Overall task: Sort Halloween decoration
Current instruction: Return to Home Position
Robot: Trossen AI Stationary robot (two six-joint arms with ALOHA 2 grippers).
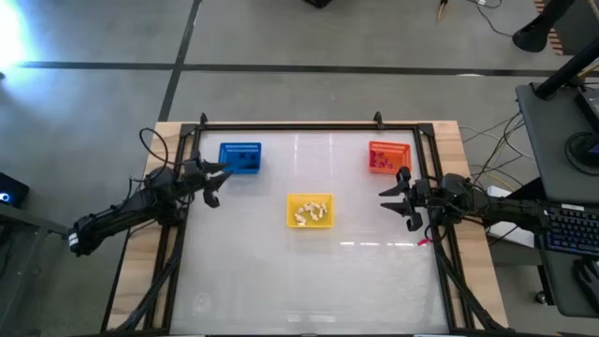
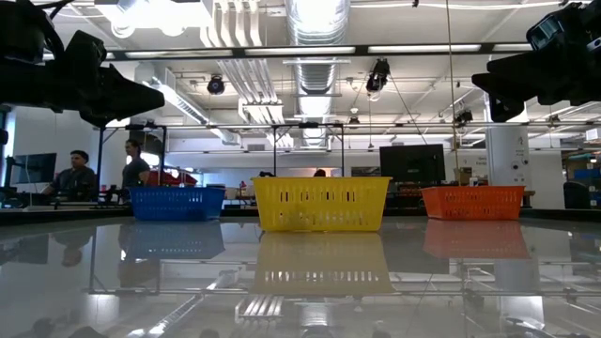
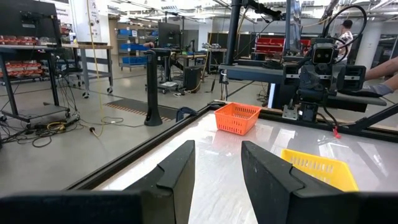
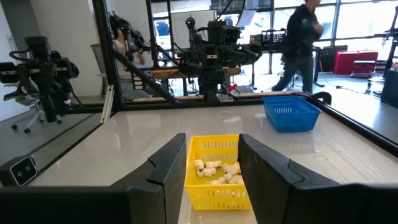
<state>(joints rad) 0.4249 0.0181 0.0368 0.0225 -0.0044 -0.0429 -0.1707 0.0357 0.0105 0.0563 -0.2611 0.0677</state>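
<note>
Halloween decoration [image 4: 214, 171] shows nearest as a heap of cream pieces in the yellow basket [image 2: 319, 202], which stands towards the middle of the glossy table [image 1: 309, 281]. I see no loose trinket on the bare tabletop, so the sorting looks finished and what remains is to park the arms.

Farther back, the blue basket [image 2: 177, 202] holds dark pieces [image 1: 246, 163]. The orange basket [image 2: 472, 202] holds something reddish or purplish, too small to name.

The left gripper [image 3: 217, 152] hangs above the table just beside the blue basket, fingers spread, with nothing between them. The right gripper [image 4: 211, 146] hovers near the orange basket, likewise parted and empty, looking down over the yellow one.

The risk here is a clipped basket. These mesh tubs look light and the surface slick, so a finger or forearm swinging low as it pulls back could shove or tip one and spill sorted pieces across the table. The left arm has the least room. Lifting before swinging would avoid it.

Beyond the table, people [image 2: 80, 171] are in the room, well clear of both arms.
</note>
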